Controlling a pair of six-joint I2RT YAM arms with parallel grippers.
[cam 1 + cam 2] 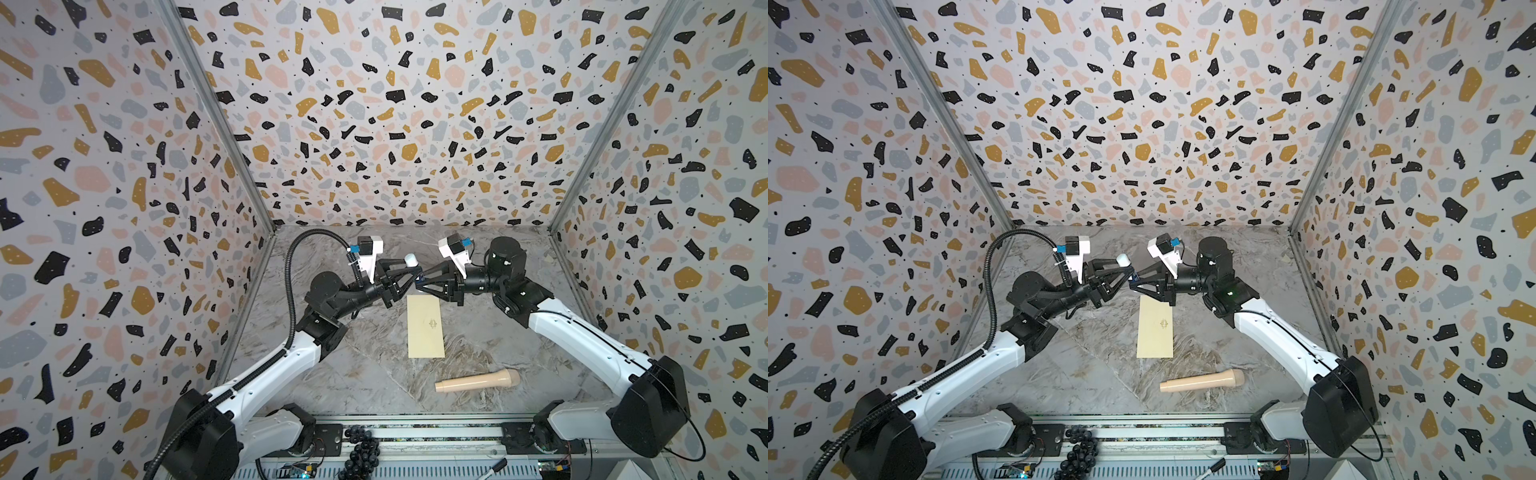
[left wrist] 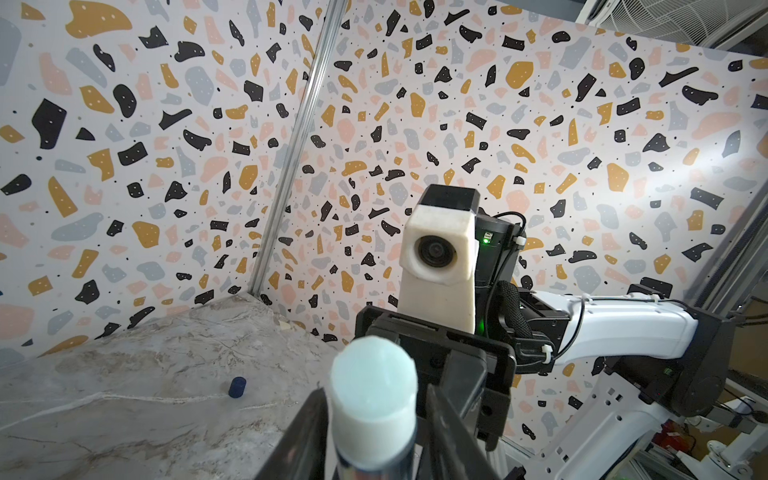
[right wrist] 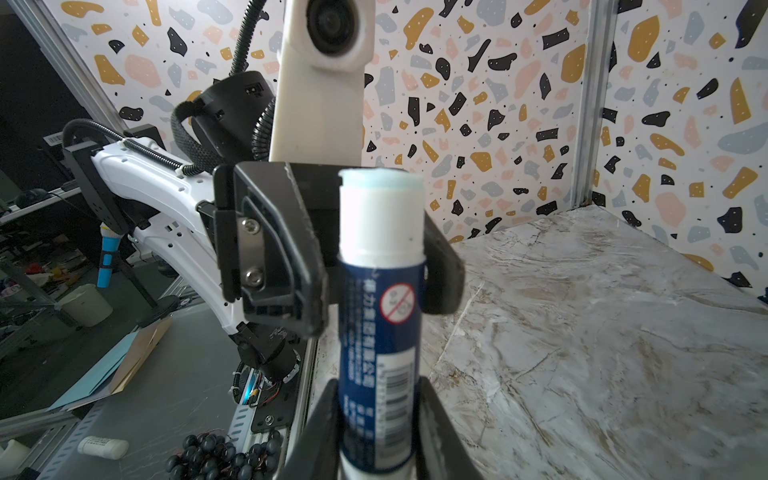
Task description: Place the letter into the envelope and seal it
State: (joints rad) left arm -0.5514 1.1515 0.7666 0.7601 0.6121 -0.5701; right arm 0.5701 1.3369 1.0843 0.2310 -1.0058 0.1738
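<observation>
Nearest, on the front rail, sits a clump of dark beads (image 1: 361,449). Beyond it on the marble worktop (image 1: 353,374) lies a beige handle (image 1: 478,381). Its long axis runs from 9 to 3 o'clock and its thick end is toward 3.

Just past the handle, toward 11 o'clock, the envelope (image 1: 426,328) lies flat near the worktop's middle. Its long axis runs from 6 to 12 o'clock, with one short end toward the handle. The other short end points to 12 and reaches under the grippers. A faint emblem (image 1: 432,322) faces up at its centre. I cannot tell how its flap lies.

Above that far end the two grippers meet tip to tip. The right gripper (image 1: 419,281) comes in from 3 o'clock, its jaws gripping the navy body of a glue stick (image 1: 410,260). The uncapped pale end of the stick points up and toward 12. The left gripper (image 1: 409,271) comes in from 9 o'clock, its jaws close on either side of the stick's white upper part. I cannot tell whether they press it.

Farther off, the left wrist view shows a small blue cap (image 2: 237,387) on the worktop.
</observation>
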